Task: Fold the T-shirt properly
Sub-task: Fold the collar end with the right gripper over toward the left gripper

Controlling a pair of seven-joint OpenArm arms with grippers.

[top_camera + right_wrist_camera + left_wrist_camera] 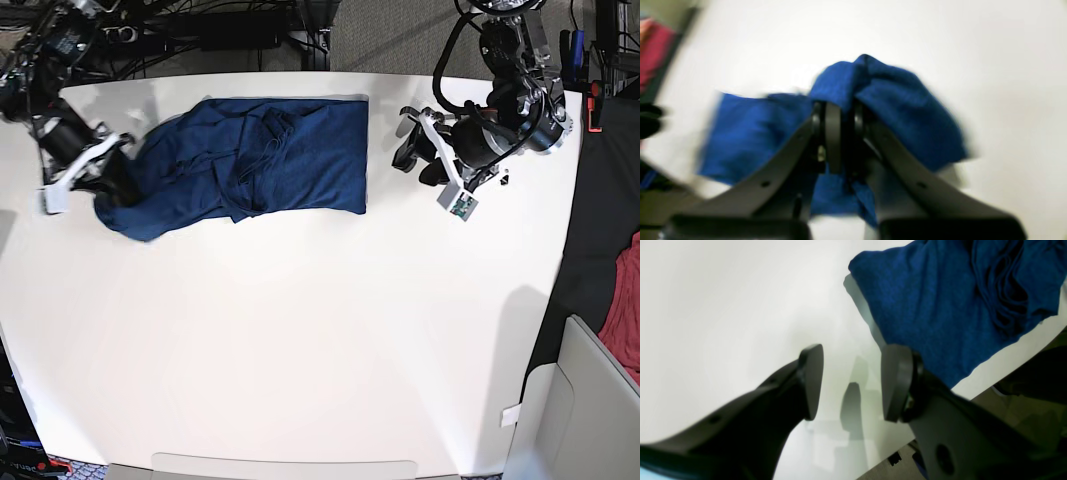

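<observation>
The dark navy-blue knit T-shirt (255, 165) lies along the far edge of the white bench (300, 340), a rough band from the far left toward the middle, bunched and creased through its centre, its right hem fairly straight. My right gripper (840, 133) has its jaws clamped on a wad of the fabric at the shirt's left end, near the bench's left edge; I judge this grip is meant to lift or draw that end over for a fold. My left gripper (851, 383) hangs above bare bench just beside the right hem, jaws apart and holding nothing, presumably parked clear of the cloth. The far edge sits close behind the shirt, so little margin there. The whole near half of the bench is open, which is where I would carry the fold. A red cloth (625, 300) hangs off beyond the right edge, well apart
</observation>
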